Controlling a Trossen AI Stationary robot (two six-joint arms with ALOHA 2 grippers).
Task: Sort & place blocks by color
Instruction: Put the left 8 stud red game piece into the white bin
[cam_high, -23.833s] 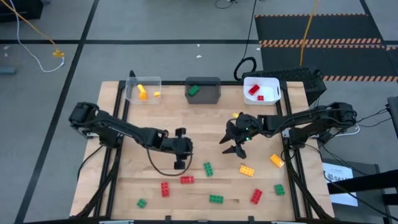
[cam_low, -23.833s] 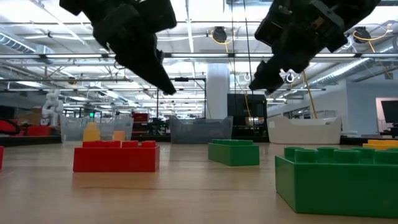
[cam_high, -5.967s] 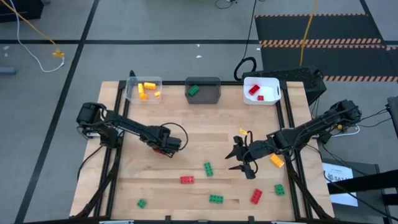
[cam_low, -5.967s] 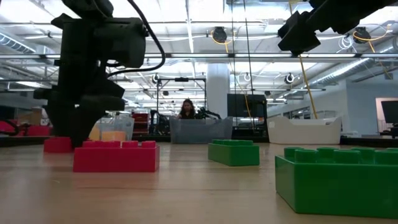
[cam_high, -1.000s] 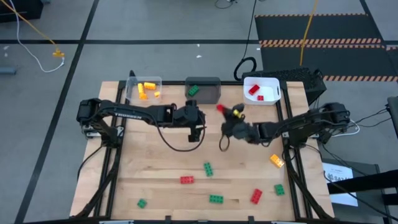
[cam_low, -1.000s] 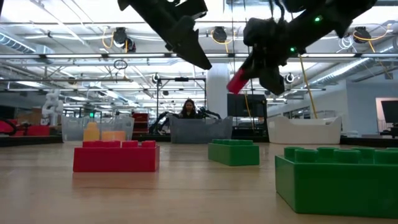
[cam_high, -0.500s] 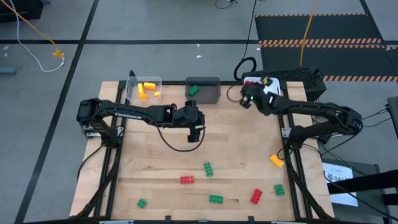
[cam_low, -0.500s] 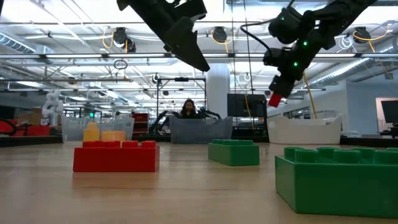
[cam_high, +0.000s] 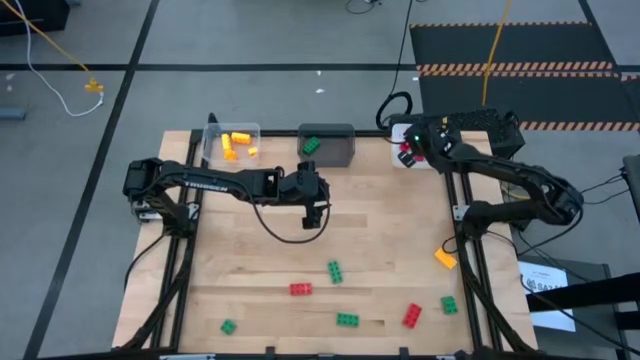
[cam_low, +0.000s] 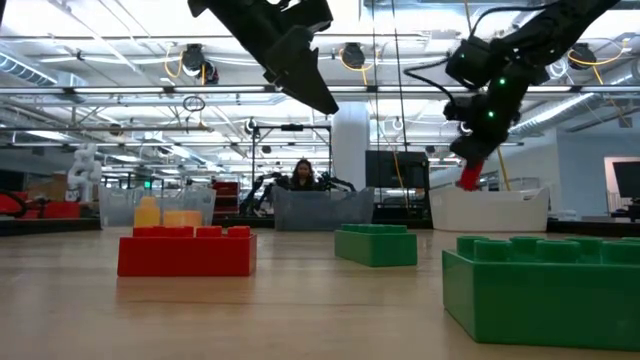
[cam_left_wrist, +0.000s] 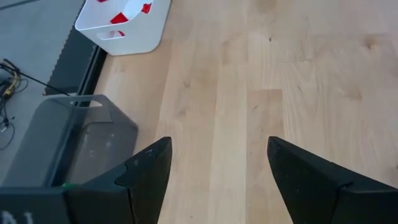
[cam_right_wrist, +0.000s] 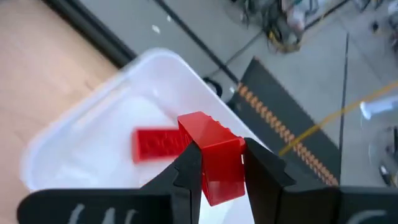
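My right gripper (cam_high: 408, 150) is above the white bin (cam_high: 438, 160) at the table's far right. It is shut on a red brick (cam_right_wrist: 210, 155). In the low view the red brick (cam_low: 468, 178) hangs just above the bin's rim. Another red brick (cam_right_wrist: 155, 144) lies on the bin's floor. My left gripper (cam_high: 315, 208) is open and empty over bare wood (cam_left_wrist: 217, 155), near the dark grey bin (cam_high: 327, 145). Loose red, green and orange bricks lie along the table's near part. My right gripper pinches the red brick between its two fingers, by two opposite sides (cam_right_wrist: 200, 163). The fingers (cam_right_wrist: 186, 171) point down at a slant. The brick is lifted clear and tilted over the white bin, its free end sticking out past the fingertips.
A clear bin (cam_high: 232, 143) holds yellow bricks and the dark grey bin holds a green brick (cam_high: 311, 146). Loose bricks: green (cam_high: 335, 270), red (cam_high: 300, 289), green (cam_high: 228, 326), green (cam_high: 347, 319), red (cam_high: 412, 315), green (cam_high: 449, 304), orange (cam_high: 445, 258). A person (cam_low: 303, 175) shows beyond the table.
My right gripper has carried the red brick from the table's middle toward the far right, over the white bin, and has come down toward the bin's rim. It stays shut on the brick.
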